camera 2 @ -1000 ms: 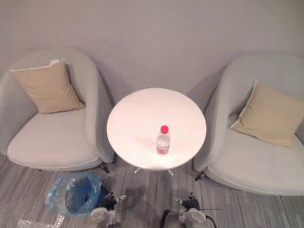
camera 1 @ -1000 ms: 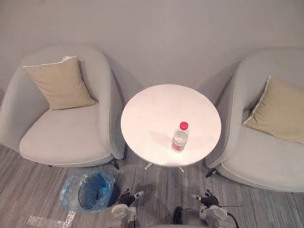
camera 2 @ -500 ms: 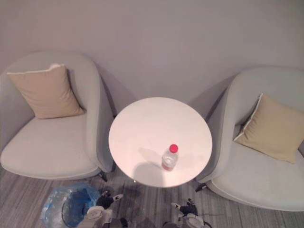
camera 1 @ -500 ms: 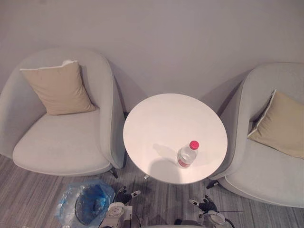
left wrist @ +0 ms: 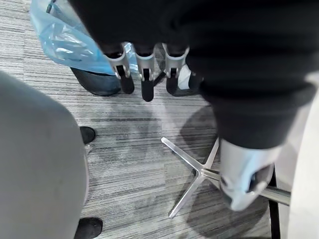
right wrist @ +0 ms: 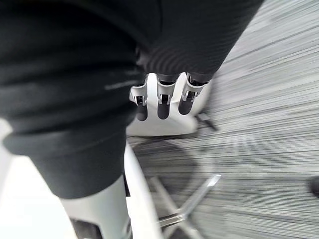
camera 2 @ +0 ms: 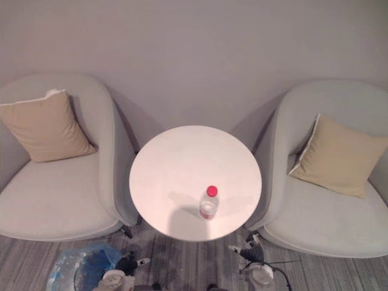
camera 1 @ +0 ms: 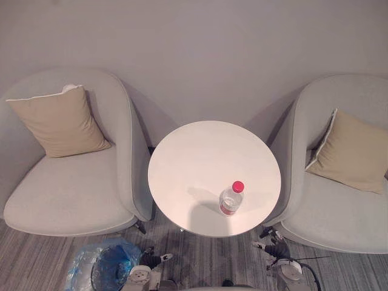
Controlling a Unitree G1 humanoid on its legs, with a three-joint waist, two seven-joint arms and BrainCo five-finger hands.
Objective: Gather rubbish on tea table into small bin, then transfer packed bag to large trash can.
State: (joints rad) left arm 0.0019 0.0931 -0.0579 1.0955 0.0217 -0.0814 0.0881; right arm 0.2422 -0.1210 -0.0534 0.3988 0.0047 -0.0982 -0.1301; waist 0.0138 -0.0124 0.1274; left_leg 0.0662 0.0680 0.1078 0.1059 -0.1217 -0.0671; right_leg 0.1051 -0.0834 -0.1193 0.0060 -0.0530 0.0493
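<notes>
Nearest me, at 7 o'clock on the grey striped carpet (left wrist: 129, 149), sits the small bin (camera 1: 112, 271) lined with a blue plastic bag (left wrist: 60, 37). My left hand (camera 1: 153, 260) hangs just beside it, its fingers (left wrist: 145, 67) straight and loosely spread, holding nothing. At 5 o'clock my right hand (camera 1: 276, 248) hangs low near the front of the right armchair (camera 1: 339, 221), its fingers (right wrist: 163, 97) likewise extended and empty. Between the two hands and a little farther out stands the metal star foot (left wrist: 192, 172) of the tea table. Above it the round white tabletop (camera 1: 200, 154) carries one thing: a clear bottle (camera 1: 231, 199) with a red cap, upright at the tabletop's 5 o'clock, near the edge facing me. The left armchair (camera 1: 66, 194) sits at 9 o'clock and the right one at 3 o'clock, both close against the table. Each holds a tan cushion (camera 1: 57, 121) leaning on its backrest. At 12 o'clock is a plain grey wall (camera 1: 200, 48).
</notes>
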